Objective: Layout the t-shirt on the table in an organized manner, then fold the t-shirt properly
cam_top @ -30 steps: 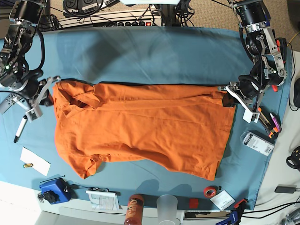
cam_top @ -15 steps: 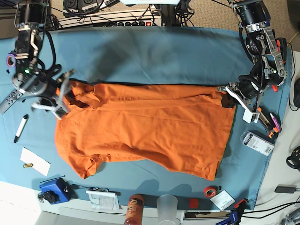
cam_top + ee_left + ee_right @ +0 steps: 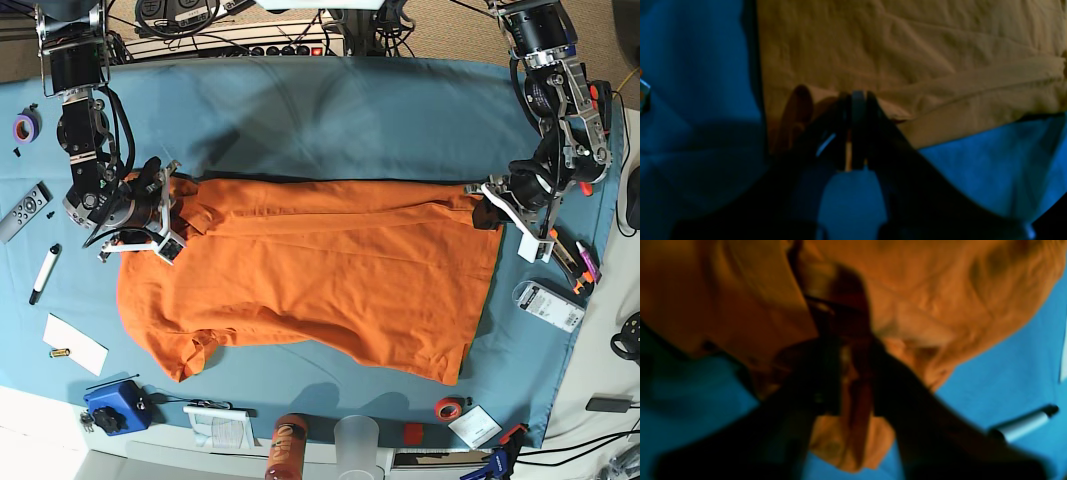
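**Both arms on the shirt's top edge**

Left wrist view shows the left fingers (image 3: pixel 853 133) pressed together on a thin fold of the t-shirt (image 3: pixel 907 60) at its corner, a sliver of orange visible between them. That pinch pins the hem end, probably so the cloth can be pulled taut from the other side.

Right wrist view shows the right fingers (image 3: pixel 848 373) partly closed with bunched orange cloth between them, at the sleeve and collar end; the blur makes a firm hold hard to confirm, but they look to be still closing on it.

From the base view, the shirt (image 3: pixel 310 270) lies spread across the middle of the blue tabletop (image 3: pixel 330 110), its top edge stretched straight between the two arms. The lower sleeve is still crumpled, so laying out seems unfinished. A marker (image 3: pixel 42 272) lies just beside the right arm.
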Robot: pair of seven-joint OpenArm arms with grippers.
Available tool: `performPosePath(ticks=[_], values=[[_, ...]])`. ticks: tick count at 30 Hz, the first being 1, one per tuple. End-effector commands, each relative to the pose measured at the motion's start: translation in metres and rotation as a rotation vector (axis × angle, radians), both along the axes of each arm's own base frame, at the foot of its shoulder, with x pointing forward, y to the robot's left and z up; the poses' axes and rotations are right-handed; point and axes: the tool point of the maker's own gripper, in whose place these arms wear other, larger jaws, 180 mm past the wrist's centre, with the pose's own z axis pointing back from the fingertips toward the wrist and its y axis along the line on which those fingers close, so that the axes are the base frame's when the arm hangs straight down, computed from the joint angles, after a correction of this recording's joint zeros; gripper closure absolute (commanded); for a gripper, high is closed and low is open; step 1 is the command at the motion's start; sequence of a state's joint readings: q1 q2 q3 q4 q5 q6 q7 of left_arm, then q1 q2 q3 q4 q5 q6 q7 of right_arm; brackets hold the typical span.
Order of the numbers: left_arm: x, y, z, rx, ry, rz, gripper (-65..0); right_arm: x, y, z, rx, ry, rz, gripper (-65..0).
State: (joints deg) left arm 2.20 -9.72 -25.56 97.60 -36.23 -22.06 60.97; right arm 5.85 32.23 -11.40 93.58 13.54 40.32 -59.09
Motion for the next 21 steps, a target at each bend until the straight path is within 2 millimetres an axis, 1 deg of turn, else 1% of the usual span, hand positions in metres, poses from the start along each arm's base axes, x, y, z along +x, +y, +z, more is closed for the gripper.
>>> performPosePath(ticks=[1, 2, 5, 7, 10, 12, 15, 17, 19, 21], values=[[0.009, 0.002, 0.014, -0.003, -0.053, 0.003, 0.0, 0.010, -0.005, 0.013, -0.003, -0.042, -0.003, -2.1], [0.009, 0.002, 0.014, -0.003, -0.053, 0.003, 0.0, 0.010, -0.005, 0.013, -0.004, -0.041, -0.004, 0.0], [0.009, 0.002, 0.014, -0.003, -0.053, 0.003, 0.0, 0.015, -0.009, 0.017, 0.005, -0.073, -0.063, 0.0], [0.009, 0.002, 0.014, -0.003, -0.053, 0.003, 0.0, 0.019, -0.006, 0.024, 0.028, -0.102, -0.090, 0.0], [0.009, 0.002, 0.014, -0.003, -0.053, 0.003, 0.0, 0.024, 0.011, 0.045, 0.125, -0.145, -0.078, 0.0], [0.009, 0.002, 0.014, -0.003, -0.052, 0.004, 0.0, 0.025, 0.017, 0.059, 0.186, -0.165, -0.081, 0.0], [0.009, 0.002, 0.014, -0.002, -0.052, 0.003, 0.0, 0.028, 0.008, 0.071, 0.215, -0.192, -0.117, 0.0], [0.009, 0.002, 0.014, -0.002, -0.052, 0.003, 0.0, 0.030, -0.001, 0.077, 0.222, -0.216, -0.148, 0.0], [0.009, 0.002, 0.014, -0.004, -0.053, 0.003, 0.0, 0.033, -0.013, 0.083, 0.228, -0.240, -0.214, 0.0], [0.009, 0.001, 0.014, -0.006, -0.053, 0.003, 0.0, 0.032, -0.024, 0.085, 0.214, -0.237, -0.257, 0.0]])
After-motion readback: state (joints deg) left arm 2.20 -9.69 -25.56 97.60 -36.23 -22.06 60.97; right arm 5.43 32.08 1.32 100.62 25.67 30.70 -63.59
